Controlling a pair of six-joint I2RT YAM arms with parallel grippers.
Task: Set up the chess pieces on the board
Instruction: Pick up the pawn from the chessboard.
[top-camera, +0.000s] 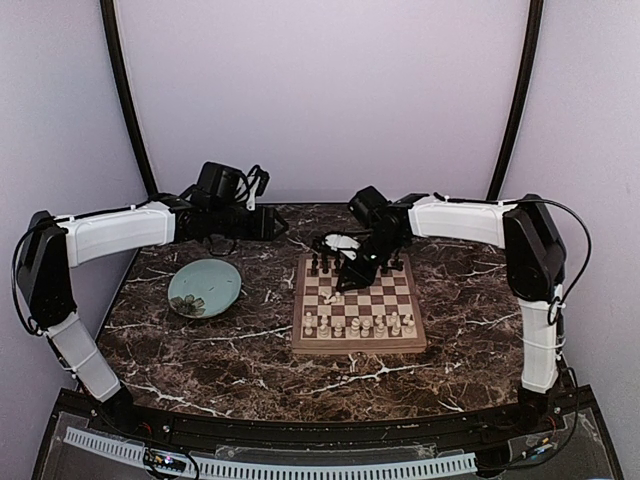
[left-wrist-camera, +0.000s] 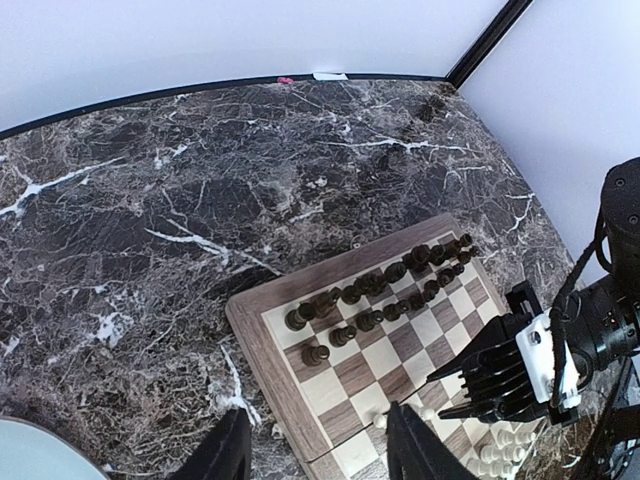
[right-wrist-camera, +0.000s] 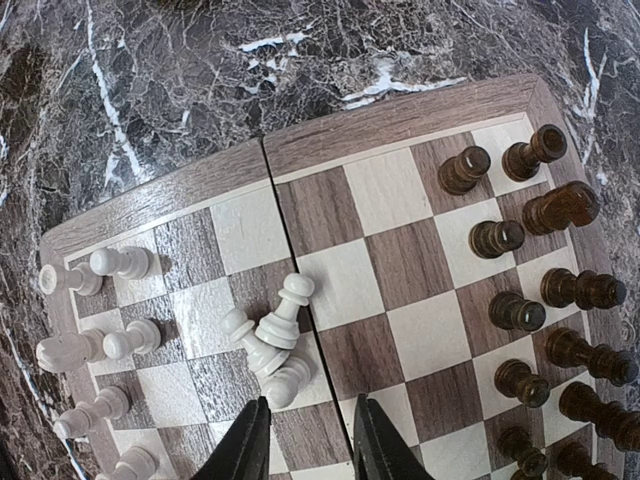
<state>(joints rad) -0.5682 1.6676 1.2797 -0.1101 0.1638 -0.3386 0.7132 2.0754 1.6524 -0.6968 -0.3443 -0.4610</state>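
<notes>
Right of centre on the marble table (top-camera: 200, 350) lies the board (top-camera: 300, 345), square to the near edge; a plate (top-camera: 222, 275) sits well to its left, apart from it.

Dark pieces (top-camera: 320, 265) stand upright in two rows along the far side of the board; white pieces (top-camera: 360, 323) stand in two rows along the near side, though in the right wrist view those rows look gappy at the left corner.

Three pieces (right-wrist-camera: 265, 345), all white, two tipped over and one upright, are touching one another in a small heap on the middle squares, toward the left half of the board and nearer the white rows than the dark.

The right gripper (right-wrist-camera: 310, 405) hangs over the board just beside that heap; its fingers (right-wrist-camera: 250, 440) stand apart with bare squares showing between them, and nothing is held; from above, the right gripper (top-camera: 350, 278) points down over the left-centre of the board.

The left gripper (left-wrist-camera: 318, 415) hovers off the far-left corner of the board, above table and border; its jaws are wide apart and empty; from above, the left gripper (top-camera: 268, 225) sits beyond the plate, clear of every piece.
</notes>
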